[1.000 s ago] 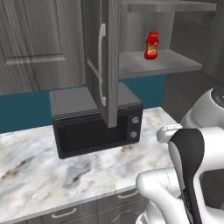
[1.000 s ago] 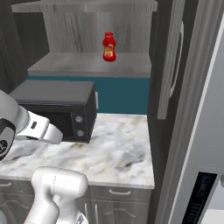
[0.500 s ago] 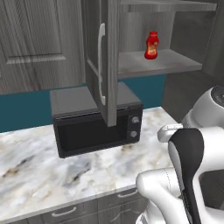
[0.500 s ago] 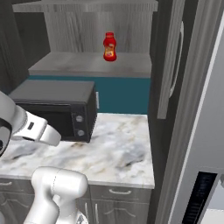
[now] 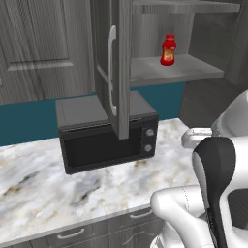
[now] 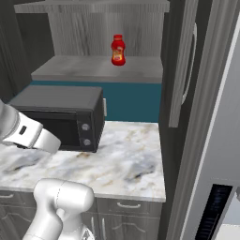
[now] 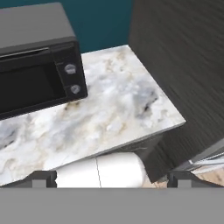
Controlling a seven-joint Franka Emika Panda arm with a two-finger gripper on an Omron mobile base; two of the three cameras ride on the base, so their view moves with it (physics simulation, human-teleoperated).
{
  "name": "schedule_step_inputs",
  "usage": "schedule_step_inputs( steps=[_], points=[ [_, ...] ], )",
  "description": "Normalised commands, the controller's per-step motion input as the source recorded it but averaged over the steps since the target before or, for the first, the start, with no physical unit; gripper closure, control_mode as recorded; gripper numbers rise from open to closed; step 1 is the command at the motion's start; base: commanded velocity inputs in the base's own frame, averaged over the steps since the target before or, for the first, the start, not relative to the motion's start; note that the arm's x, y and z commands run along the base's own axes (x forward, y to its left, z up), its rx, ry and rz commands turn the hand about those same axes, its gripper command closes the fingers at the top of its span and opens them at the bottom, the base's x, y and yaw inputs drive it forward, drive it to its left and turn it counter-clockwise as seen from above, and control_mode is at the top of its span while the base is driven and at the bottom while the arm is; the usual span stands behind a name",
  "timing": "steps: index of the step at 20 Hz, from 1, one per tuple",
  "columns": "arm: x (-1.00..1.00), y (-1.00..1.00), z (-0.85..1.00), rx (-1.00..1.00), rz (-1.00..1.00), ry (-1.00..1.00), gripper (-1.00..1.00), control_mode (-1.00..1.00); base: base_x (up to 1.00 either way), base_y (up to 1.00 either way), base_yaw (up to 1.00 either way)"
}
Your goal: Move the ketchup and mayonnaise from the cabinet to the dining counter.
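Note:
The ketchup (image 5: 168,50) (image 6: 118,50), a small red squeeze bottle, stands upright and alone on the lower shelf of the cabinet (image 5: 180,70) (image 6: 98,68). The cabinet's grey door (image 5: 114,72) with a silver bar handle hangs open to the left of the bottle. My gripper (image 7: 111,178) is open, its fingertips (image 7: 42,177) set wide apart with nothing between them. It hangs higher than the microwave's top, back from the front edge of the marble counter. The mayonnaise and the dining counter are out of view.
A black microwave (image 5: 106,131) (image 6: 56,117) (image 7: 35,61) sits on the marble counter (image 5: 48,193) (image 6: 126,164) (image 7: 113,109) under the shelf. The other cabinet door (image 6: 185,61) stands open on the right. A tall dark panel (image 7: 183,65) bounds the counter's right end.

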Motion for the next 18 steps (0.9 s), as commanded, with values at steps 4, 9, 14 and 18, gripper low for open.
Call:
schedule_step_inputs(
  steps=[4, 9, 14, 18],
  points=[
    [0.0, -0.32, 0.18, 0.0, 0.02, -0.35, -1.0, -1.0, 0.0, 0.0, 0.0],
    [0.0, -0.32, 0.25, 0.0, 0.11, -0.45, -1.0, -1.0, 0.0, 0.0, 0.0],
    [0.0, -0.17, 0.63, 0.0, 0.05, -0.32, -1.0, -1.0, 0.0, 0.0, 0.0],
    [0.0, 0.0, 0.71, -0.01, 0.0, -0.19, -1.0, -1.0, 0.0, 0.0, 0.0]
  ],
)
